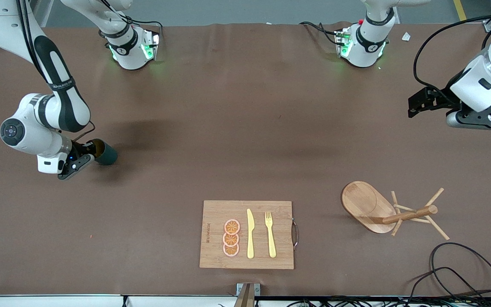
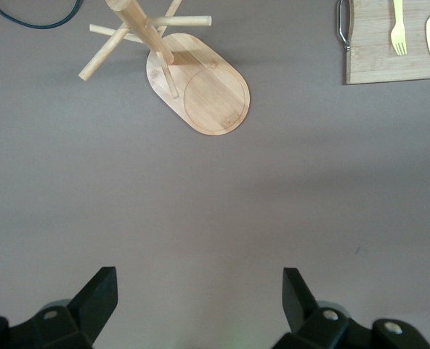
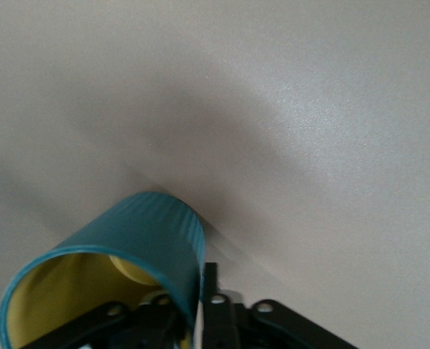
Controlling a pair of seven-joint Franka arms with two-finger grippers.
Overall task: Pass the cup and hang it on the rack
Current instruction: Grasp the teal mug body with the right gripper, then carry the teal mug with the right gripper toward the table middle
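1. Right claw (image 1: 87,157) clamped on the rim wall of the cup (image 1: 105,154), one finger inside, one outside; down at the worktop (image 1: 237,128) toward the right arm's end.
2. Cup upright, mouth toward the claw, yellowish interior visible in the right wrist view (image 3: 120,280).
3. Left claw (image 1: 416,104) spread wide, holding nothing, waiting over the worktop at the left arm's end.
4. Rack (image 1: 392,213) standing on its oval base, toward the left arm's end, well apart from the cup.
5. Cutting board (image 1: 247,234) beside the rack, carrying orange slices (image 1: 231,238), knife (image 1: 250,233), fork (image 1: 270,233).
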